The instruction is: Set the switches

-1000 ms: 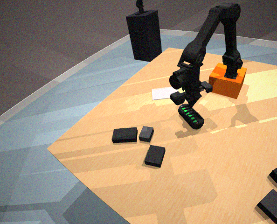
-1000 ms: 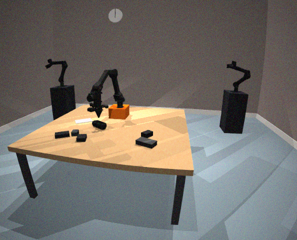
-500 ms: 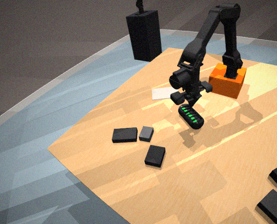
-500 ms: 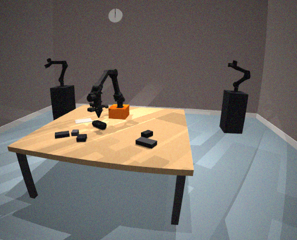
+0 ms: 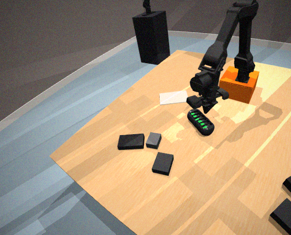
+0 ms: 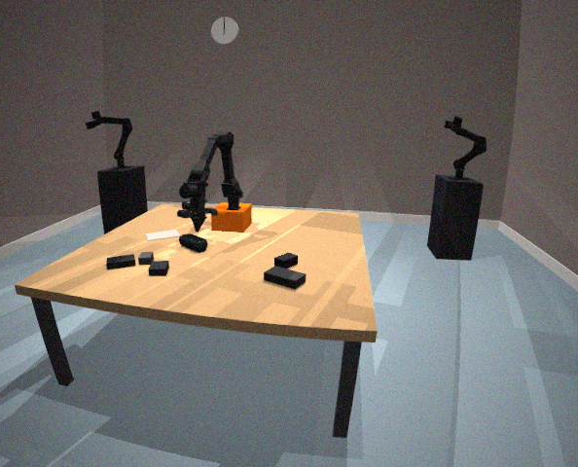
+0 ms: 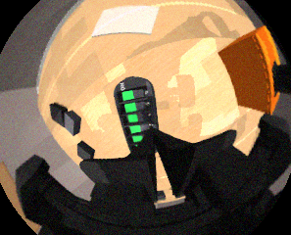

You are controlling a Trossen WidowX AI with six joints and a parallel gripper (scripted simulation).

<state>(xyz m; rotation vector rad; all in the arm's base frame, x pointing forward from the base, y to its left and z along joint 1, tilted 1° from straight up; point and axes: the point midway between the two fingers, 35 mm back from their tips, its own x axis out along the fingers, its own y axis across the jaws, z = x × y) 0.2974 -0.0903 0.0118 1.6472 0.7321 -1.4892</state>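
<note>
The dark grey controller unit (image 5: 204, 130) (image 6: 193, 242) (image 7: 151, 93) sits on its base on the bench, switches up, its label hidden underneath. Green ends show in a row along one side, beside the printed ON in the wrist view. The fingers cover the unit's near end there, hiding the last switch at least partly. Which end of each rocker is pressed I cannot tell reliably. My gripper (image 5: 206, 111) (image 6: 197, 229) (image 7: 152, 131) is shut and empty, pointing down, with its tips above the bench close to the unit and apart from it.
A white sheet (image 5: 173, 97) (image 6: 162, 234) (image 7: 126, 21) lies behind the unit. The arm stands on an orange box (image 5: 235, 91) (image 6: 232, 221) (image 7: 245, 73). A black block (image 5: 131, 141), a grey block (image 5: 154, 139) and a dark block (image 5: 162, 163) lie toward the front left; two more lie at right.
</note>
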